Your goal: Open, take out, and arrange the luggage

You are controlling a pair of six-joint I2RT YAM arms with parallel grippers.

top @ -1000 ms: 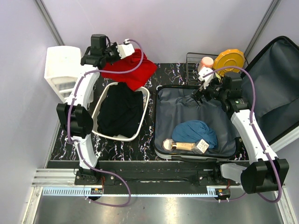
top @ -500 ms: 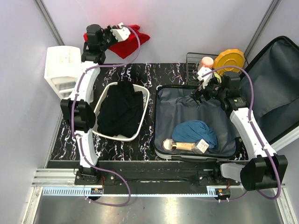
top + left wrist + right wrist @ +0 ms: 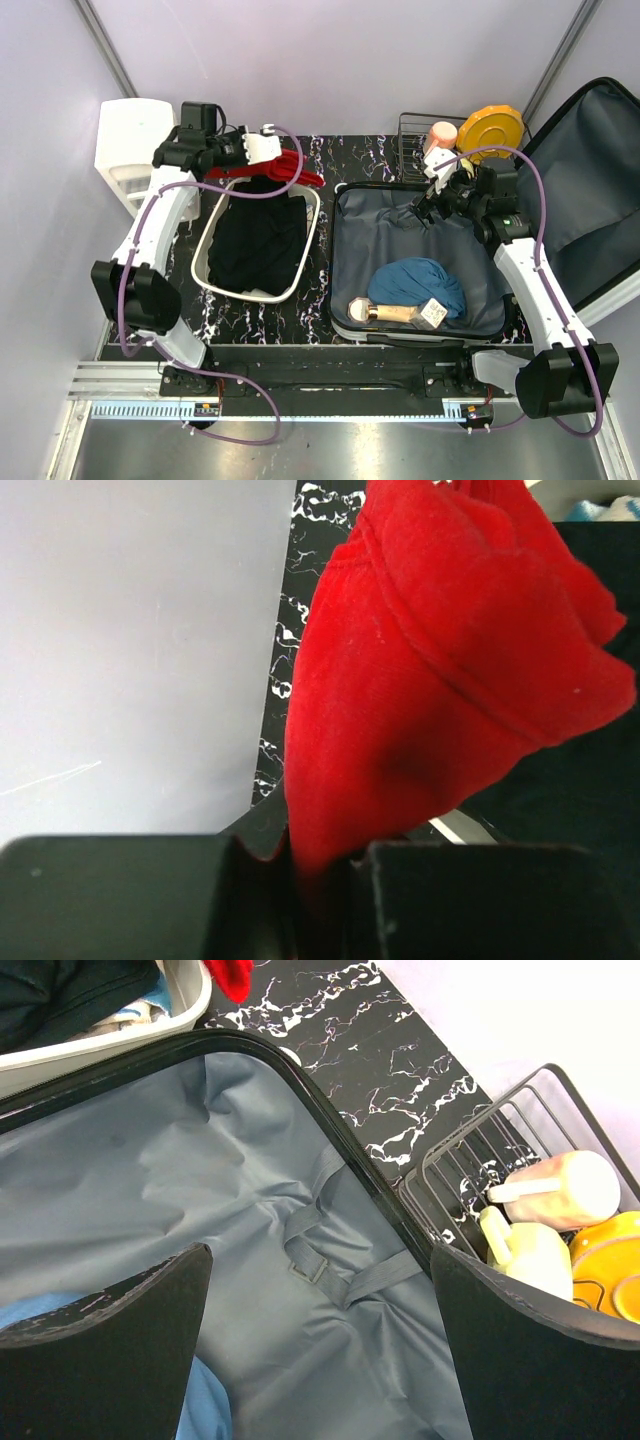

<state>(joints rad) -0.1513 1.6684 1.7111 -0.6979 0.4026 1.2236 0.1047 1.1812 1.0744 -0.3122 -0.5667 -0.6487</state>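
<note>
The open suitcase (image 3: 380, 235) lies right of the white tub (image 3: 205, 255), a blue garment (image 3: 420, 282) at its near end; your right gripper (image 3: 416, 212) hangs over its far lining, jaws wide, empty. Beyond, your left gripper (image 3: 322, 870) pinches the red garment (image 3: 450, 660) at the tub's far rim: centre it over the tub before releasing.

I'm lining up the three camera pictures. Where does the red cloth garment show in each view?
Top external: red cloth garment upper left of centre, held by the left gripper at the far end of the white plastic tub.
Left wrist: red cloth garment fills centre and right, pinched at the bottom.
Right wrist: red cloth garment, a scrap at the top edge.
Shared landmark: black white-veined tabletop, in all three.
</note>
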